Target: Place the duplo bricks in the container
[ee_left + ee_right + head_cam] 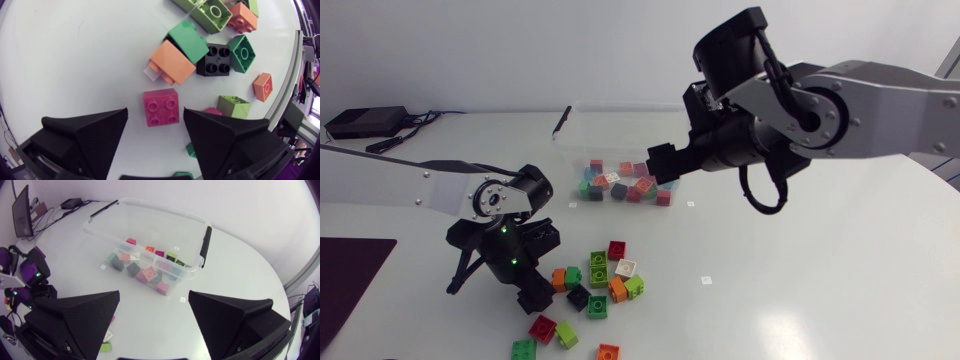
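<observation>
A pink-red brick (161, 106) lies flat on the white table between the fingers of my left gripper (156, 120). The gripper is open, with a thin gap on each side of the brick. In the head view the left gripper (532, 297) stands low at the left side of the loose brick pile (600, 285) and hides this brick. Just ahead of it are a joined orange and green brick (177, 50) and a black brick (215, 60). The clear container (620, 150) holds several bricks. My right gripper (660, 165) hangs open and empty in front of it.
Other loose bricks lie around: red (542, 328), lime (566, 334), orange (608, 351), green (523, 349). A dark mat (350, 280) covers the table's left front. A black box with cables (365, 121) sits at the back left.
</observation>
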Robot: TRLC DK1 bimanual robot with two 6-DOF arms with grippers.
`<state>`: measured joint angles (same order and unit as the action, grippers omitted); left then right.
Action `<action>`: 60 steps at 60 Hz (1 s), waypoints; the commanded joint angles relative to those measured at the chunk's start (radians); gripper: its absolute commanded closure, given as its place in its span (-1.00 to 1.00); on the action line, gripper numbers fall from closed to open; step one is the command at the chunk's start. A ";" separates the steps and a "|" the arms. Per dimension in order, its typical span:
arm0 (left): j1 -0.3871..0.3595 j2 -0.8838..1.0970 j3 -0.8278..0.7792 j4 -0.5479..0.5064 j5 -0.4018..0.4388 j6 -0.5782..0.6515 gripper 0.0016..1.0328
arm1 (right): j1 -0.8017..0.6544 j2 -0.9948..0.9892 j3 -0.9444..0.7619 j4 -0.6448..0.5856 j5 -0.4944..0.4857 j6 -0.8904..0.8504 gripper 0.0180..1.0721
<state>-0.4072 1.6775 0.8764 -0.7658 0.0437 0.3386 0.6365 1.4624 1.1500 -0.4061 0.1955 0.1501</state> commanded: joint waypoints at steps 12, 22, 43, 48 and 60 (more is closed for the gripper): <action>-0.005 0.013 -0.045 0.011 0.001 -0.027 0.53 | 0.054 -0.143 -0.148 0.029 -0.047 -0.081 -0.88; -0.007 -0.012 -0.066 0.023 0.002 -0.019 0.55 | 0.063 -0.185 -0.250 0.050 -0.182 -0.115 -0.88; 0.002 -0.044 -0.102 0.031 0.002 -0.013 0.39 | 0.109 -0.119 -0.349 0.061 -0.243 -0.173 -0.89; -0.005 -0.044 -0.102 0.030 0.002 -0.018 -0.32 | 0.115 -0.103 -0.348 0.061 -0.243 -0.173 -0.89; -0.030 -0.030 -0.097 0.049 0.001 -0.027 -0.68 | 0.117 -0.106 -0.348 0.061 -0.242 -0.173 -0.89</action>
<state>-0.4278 1.6341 0.7963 -0.7208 0.0437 0.3355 0.7456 1.3434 0.8291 -0.3550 -0.0452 -0.0055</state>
